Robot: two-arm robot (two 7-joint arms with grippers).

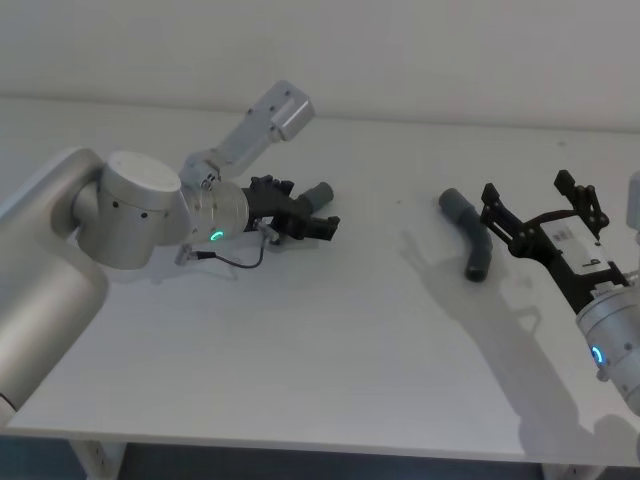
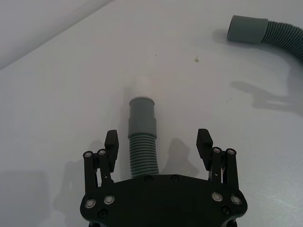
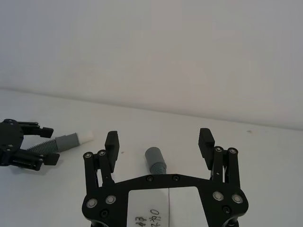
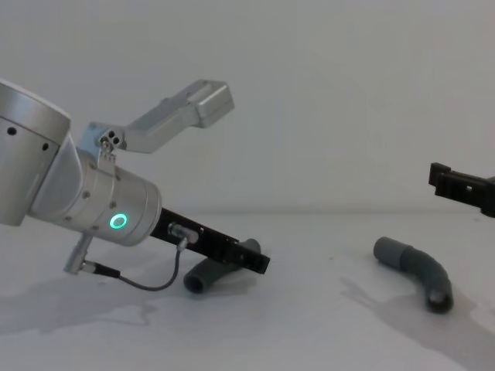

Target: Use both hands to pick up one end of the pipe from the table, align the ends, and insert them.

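Two dark grey bent pipe pieces lie on the white table (image 1: 330, 340). The left piece (image 1: 318, 194) has a ribbed middle and a narrow grey collar (image 2: 142, 118) with a white tip (image 3: 85, 137). My left gripper (image 2: 158, 138) is open and low over it, one finger on each side of the ribbed part, not touching it. The right piece (image 1: 470, 236) shows its smooth socket collar (image 3: 155, 160) below and between the fingers of my right gripper (image 3: 158, 139). That gripper (image 1: 525, 186) is open and held above the table beside this piece.
The left arm's silver wrist (image 1: 150, 210) with its green ring light and cable (image 1: 235, 262) covers the table's left part. A bare stretch of table separates the two pieces. A plain wall runs behind the table's far edge.
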